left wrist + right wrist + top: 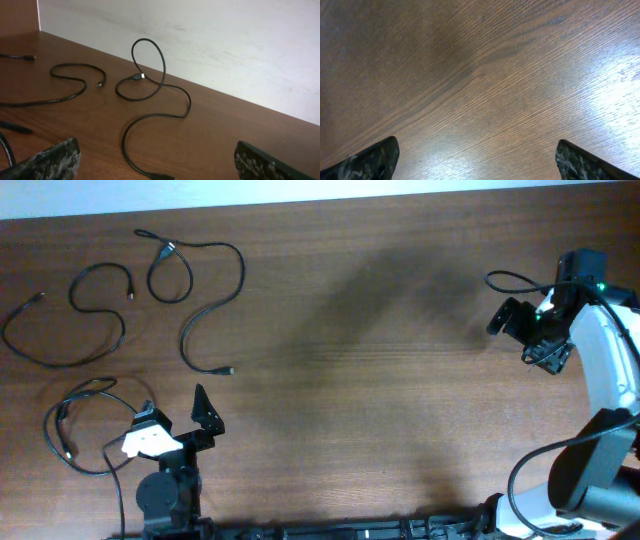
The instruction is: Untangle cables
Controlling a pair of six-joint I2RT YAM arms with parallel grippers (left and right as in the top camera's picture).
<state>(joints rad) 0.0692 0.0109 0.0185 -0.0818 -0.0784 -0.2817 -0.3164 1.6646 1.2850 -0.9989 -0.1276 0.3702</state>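
Note:
Three thin black cables lie apart on the left of the wooden table. A long cable with a loop [241, 272] runs from the back down to a plug near the middle left. It also shows in the left wrist view [150, 70], its plug end between my fingers. A curled cable [60, 366] lies at the far left, also in the left wrist view [75, 92]. A third cable [48, 425] loops beside my left gripper [175, 410], which is open and empty [157, 160]. My right gripper [540, 350] is open and empty over bare wood at the far right [477, 155].
The table's back edge meets a white wall [225, 45]. The thick black wires of the right arm [530, 470] hang at the right. The left arm's base [165, 495] stands at the front edge.

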